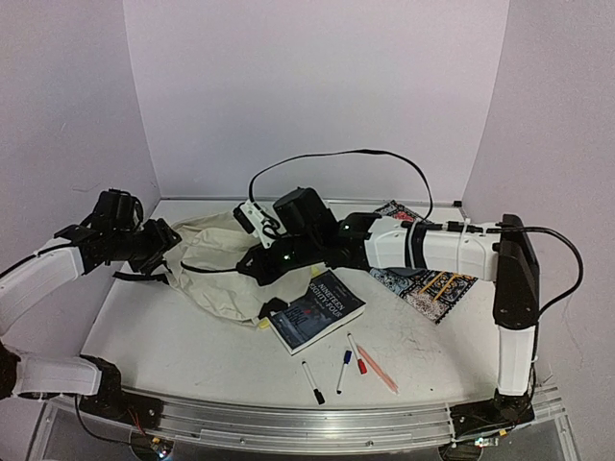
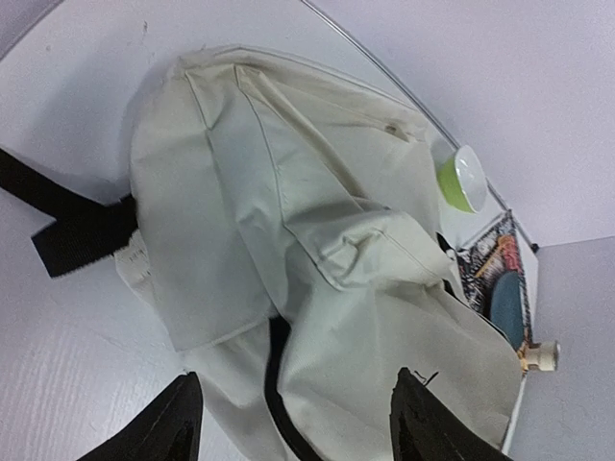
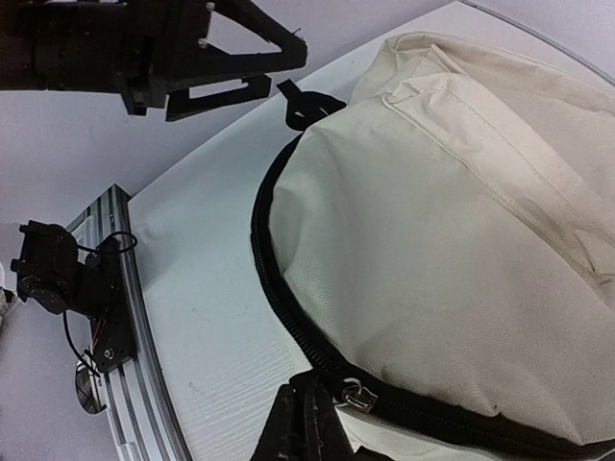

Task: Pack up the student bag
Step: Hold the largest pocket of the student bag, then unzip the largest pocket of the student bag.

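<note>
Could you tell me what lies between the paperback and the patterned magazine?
Only bare table, between the paperback and the magazine, as the top view shows.

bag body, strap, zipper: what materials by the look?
Student bag: soft woven fabric, matte cream, likely canvas; it creases and shows stitched seams. Strap: black woven webbing, probably nylon. Zipper: black coil teeth, likely plastic; small shiny metal-looking pull.

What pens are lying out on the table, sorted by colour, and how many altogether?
black-capped marker: 1
blue-capped marker: 1
red-capped marker: 1
pink pen: 1
Total: 4
</note>
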`<state>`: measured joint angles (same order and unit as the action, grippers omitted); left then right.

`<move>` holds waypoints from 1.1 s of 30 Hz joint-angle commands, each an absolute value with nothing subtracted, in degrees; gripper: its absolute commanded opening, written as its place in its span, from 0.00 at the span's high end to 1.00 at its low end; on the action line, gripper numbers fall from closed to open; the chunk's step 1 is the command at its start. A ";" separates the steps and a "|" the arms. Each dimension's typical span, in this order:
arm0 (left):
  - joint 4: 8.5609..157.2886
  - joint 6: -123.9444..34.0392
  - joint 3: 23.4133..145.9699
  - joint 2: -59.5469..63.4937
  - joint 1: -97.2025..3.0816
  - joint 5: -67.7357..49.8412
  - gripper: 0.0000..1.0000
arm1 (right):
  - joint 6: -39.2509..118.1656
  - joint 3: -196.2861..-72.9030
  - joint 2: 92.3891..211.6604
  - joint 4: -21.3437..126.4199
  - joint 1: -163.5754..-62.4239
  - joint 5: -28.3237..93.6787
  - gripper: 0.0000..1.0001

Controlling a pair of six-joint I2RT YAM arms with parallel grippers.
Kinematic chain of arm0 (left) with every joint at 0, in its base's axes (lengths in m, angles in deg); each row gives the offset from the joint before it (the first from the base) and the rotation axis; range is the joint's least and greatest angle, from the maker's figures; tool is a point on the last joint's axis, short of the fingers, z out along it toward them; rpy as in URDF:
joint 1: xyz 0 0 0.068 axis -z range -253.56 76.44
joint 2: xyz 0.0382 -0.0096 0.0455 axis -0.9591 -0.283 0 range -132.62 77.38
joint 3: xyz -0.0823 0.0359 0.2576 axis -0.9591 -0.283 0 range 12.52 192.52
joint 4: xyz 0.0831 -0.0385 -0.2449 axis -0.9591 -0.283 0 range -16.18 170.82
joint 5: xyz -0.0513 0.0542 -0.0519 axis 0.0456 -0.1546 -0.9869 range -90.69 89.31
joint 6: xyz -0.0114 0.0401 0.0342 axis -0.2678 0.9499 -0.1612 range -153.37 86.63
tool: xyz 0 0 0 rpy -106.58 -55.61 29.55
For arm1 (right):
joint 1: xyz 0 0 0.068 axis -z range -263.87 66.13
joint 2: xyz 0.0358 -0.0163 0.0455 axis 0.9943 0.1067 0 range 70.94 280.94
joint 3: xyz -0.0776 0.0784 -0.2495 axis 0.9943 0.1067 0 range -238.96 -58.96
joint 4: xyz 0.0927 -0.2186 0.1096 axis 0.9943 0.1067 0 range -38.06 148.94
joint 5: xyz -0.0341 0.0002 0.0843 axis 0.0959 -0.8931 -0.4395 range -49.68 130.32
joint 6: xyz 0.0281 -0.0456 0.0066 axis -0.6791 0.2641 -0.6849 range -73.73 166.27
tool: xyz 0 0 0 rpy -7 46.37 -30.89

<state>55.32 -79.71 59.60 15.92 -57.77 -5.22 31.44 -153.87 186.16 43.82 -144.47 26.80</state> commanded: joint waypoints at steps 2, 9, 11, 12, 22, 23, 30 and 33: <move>55.60 -89.89 54.81 20.90 -54.77 -14.01 0.30 | 31.59 -158.04 187.37 42.85 -145.12 25.56 1.00; 56.06 -95.19 54.59 20.86 -46.44 -8.75 0.30 | 31.80 -159.20 188.43 43.00 -145.76 25.64 1.00; 56.81 -95.58 54.43 20.22 -46.13 -8.23 0.30 | 31.96 -159.21 188.43 43.13 -145.92 25.74 1.00; 57.57 -95.65 54.27 20.02 -46.01 -8.18 0.30 | 32.05 -159.19 188.36 43.21 -145.99 25.93 1.00; 58.55 -91.97 53.02 19.50 -45.43 -2.90 0.90 | 34.47 -154.16 184.11 45.06 -146.04 33.82 1.00; 57.61 -91.34 53.40 19.94 -45.43 -1.01 0.94 | 35.09 -153.27 183.16 45.49 -146.02 35.55 1.00; 48.41 -84.54 58.78 20.20 -45.59 13.09 1.00 | 37.83 -147.47 177.55 47.72 -145.07 46.04 1.00; 46.05 -81.78 59.97 19.63 -46.49 17.71 1.00 | 37.27 -144.96 175.49 47.98 -143.45 47.99 1.00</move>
